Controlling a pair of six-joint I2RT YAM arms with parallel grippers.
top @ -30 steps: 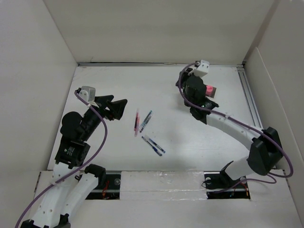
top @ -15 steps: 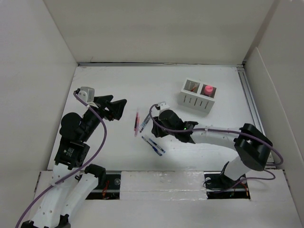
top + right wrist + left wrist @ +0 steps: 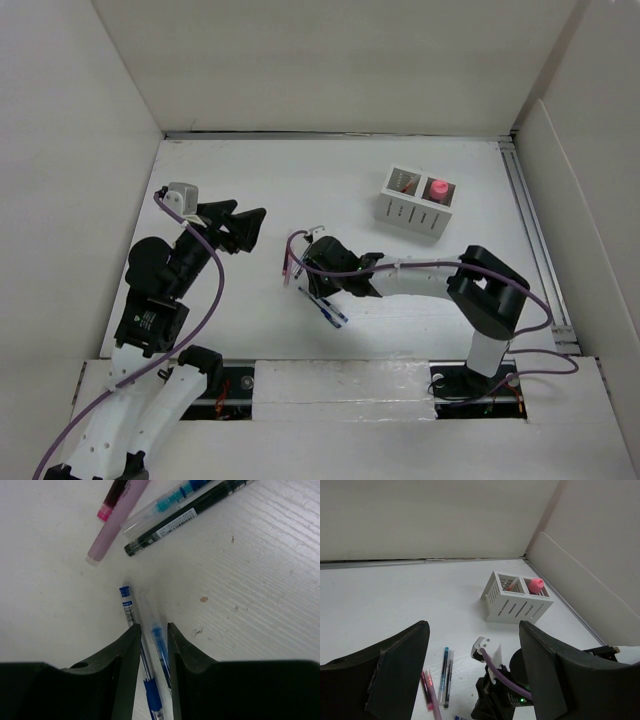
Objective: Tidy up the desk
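The bench is a large, flat, white rectangle lying level. A metal rail runs near to far along its right edge. Plain white walls close its left, far and right sides. Seen close, its surface shows fine ribbing and a few small brown specks.

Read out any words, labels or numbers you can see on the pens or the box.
None can be read.
black pen: white sticker, print too small to read.
blue pen: printed white band, too blurred.
organizer box: no marking shows.
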